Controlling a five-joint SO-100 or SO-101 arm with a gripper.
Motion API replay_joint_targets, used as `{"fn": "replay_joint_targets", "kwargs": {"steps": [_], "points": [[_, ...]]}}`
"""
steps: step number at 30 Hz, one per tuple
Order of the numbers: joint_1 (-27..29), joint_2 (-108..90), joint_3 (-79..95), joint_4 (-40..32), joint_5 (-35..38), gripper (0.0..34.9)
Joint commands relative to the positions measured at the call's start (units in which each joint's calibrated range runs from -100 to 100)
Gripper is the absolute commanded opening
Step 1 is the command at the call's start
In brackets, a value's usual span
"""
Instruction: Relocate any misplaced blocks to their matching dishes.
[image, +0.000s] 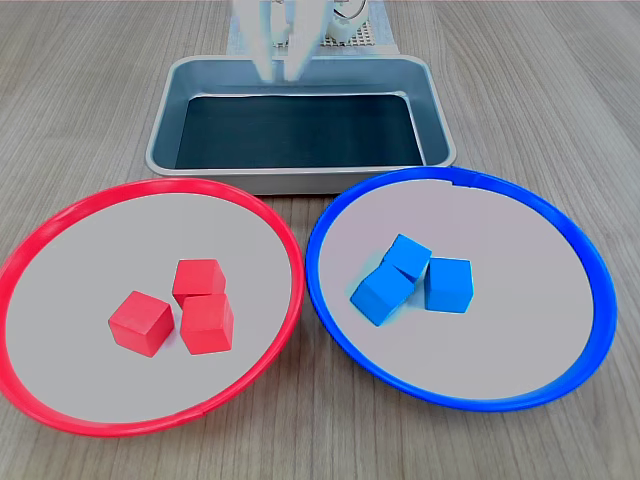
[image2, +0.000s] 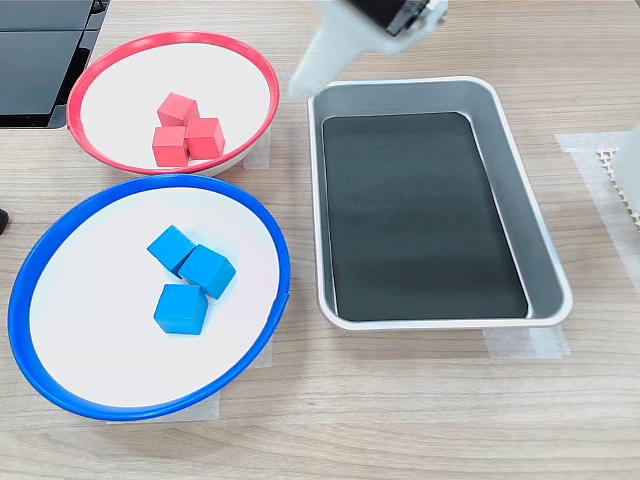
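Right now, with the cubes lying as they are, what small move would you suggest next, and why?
Probably none beyond parking the arm: the three red cubes sit in the red-rimmed dish, the three blue cubes in the blue-rimmed dish, and the metal tray holds no cube.

Gripper (image: 285, 45) at top centre of the first exterior view: blurred, cut by top edge, jaw state unreadable. Second exterior view: gripper (image2: 325, 60) blurred, arm cut at top. Red-rimmed dish (image: 20, 255) clipped at left edge.
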Motion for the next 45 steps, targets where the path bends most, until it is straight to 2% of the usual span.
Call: {"fn": "replay_joint_targets", "kwargs": {"steps": [1, 10, 16, 27, 33, 45], "points": [[-2.1, -12.0, 10.2, -2.4, -3.4, 0.4], [-5.2, -34.2, 33.5, -13.7, -16.6, 0.4], [-5.0, -50.2, 45.8, -16.6, -24.5, 0.4], [-3.3, -68.5, 56.4, -11.8, -37.8, 0.4], [-3.4, -76.4, 62.3, -6.8, -39.2, 0.4], [-3.4, -76.9, 66.3, -4.8, -39.7, 0.4]]}}
